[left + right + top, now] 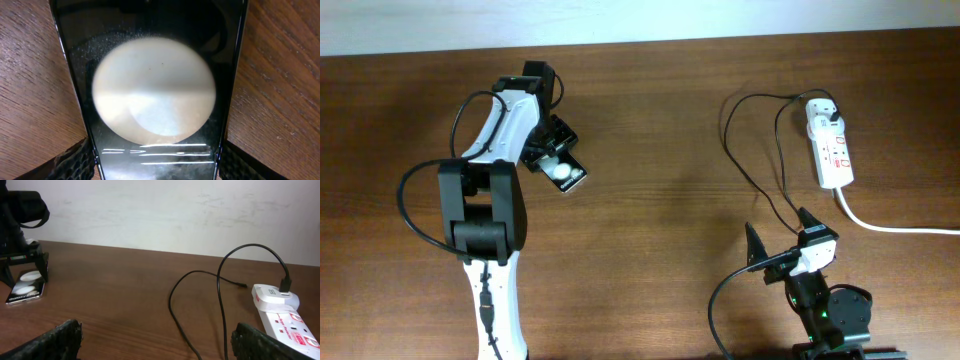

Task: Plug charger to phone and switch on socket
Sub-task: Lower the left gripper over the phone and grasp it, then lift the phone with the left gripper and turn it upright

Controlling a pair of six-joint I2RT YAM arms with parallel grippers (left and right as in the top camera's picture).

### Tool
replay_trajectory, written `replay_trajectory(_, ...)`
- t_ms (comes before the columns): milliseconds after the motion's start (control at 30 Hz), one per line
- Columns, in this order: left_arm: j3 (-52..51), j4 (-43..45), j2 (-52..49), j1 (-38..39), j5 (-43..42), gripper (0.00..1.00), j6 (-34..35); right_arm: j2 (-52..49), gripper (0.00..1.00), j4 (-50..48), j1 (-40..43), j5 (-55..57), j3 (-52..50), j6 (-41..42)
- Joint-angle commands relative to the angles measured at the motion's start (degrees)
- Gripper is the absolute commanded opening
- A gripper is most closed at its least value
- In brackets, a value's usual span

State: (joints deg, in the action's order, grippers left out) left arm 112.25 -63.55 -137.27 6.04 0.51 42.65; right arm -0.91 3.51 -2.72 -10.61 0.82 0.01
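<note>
The black phone (566, 172) lies flat on the table at the left, with white round spots on its glossy face. It fills the left wrist view (155, 90) and shows far left in the right wrist view (24, 289). My left gripper (552, 150) (156, 160) straddles it, with a finger against each long edge. The white socket strip (832, 150) (285, 322) lies at the far right. The charger's white adapter (823, 110) (272, 296) sits in it. The thin black cable (740, 165) (172, 292) loops across the table, and its plug tip (243, 285) lies free. My right gripper (778, 238) (160, 340) is open and empty over the cable loop.
The socket's thick white cord (890, 225) runs off to the right edge. A pale wall (160, 215) stands behind the table's far edge. The brown wooden table (650, 220) separates the phone from the cable.
</note>
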Motion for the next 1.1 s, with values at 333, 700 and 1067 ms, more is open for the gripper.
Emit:
replay_trajectory(333,17.22,-16.65,-6.05,-0.17,0.9,0.59,1.03,0.39,0.99,0.07,-0.22,0.09,-0.5,-0.02)
replay_trajectory(700,37.16,-33.2,-4.11,-0.13,3.21,0.59,-3.91,0.39,0.99,0.09,-0.22,0.09,-0.5,-0.02)
replay_trajectory(1067,37.05,-33.2,19.87,-0.13,-5.57,0.57,-13.29,0.39,0.99,0.07,-0.22,0.09,-0.5,0.0)
